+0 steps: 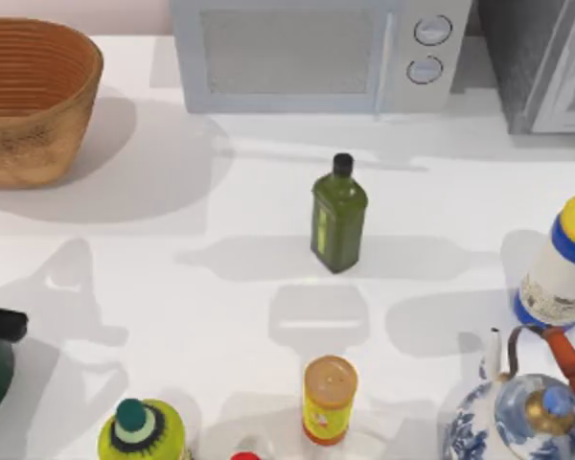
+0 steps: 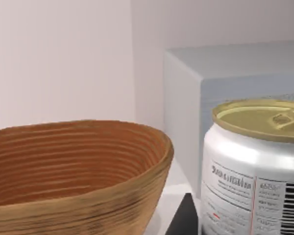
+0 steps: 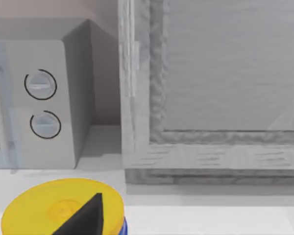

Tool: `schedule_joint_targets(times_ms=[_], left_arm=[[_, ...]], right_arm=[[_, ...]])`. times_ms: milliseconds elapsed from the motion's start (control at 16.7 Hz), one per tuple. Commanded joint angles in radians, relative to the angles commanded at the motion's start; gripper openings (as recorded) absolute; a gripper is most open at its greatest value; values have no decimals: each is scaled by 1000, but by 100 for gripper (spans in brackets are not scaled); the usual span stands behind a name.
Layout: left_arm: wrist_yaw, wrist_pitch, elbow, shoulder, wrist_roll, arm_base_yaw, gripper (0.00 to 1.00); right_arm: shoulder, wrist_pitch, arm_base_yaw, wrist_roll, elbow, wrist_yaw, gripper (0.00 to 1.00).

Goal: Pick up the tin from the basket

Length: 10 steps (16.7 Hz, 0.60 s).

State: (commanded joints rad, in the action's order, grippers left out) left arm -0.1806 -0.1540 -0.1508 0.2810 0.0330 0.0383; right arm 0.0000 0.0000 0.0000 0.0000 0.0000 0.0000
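Tin (image 2: 255, 166) sits outside the basket (image 2: 73, 166), just beside its rim and close up in the left wrist view. Rigid metal can, probably light, with smooth, slippery sides. It won't crush easily, so the best grip is across the body at mid-height, below the gold lid rim. Left gripper (image 2: 225, 223) looks closed on the tin: one dark finger (image 2: 185, 221) presses its side and the other is hidden behind it. Right gripper (image 3: 83, 215) is parked short of the yellow-lidded jar (image 1: 563, 264) at the table's right.
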Motion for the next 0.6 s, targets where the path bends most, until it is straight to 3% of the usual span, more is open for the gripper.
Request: schedule_joint_targets(times_ms=[600], left_arm=[[-574,-501,-427,978,59,115,0]], right_arm=[[0,0,0,0,0,0,100]])
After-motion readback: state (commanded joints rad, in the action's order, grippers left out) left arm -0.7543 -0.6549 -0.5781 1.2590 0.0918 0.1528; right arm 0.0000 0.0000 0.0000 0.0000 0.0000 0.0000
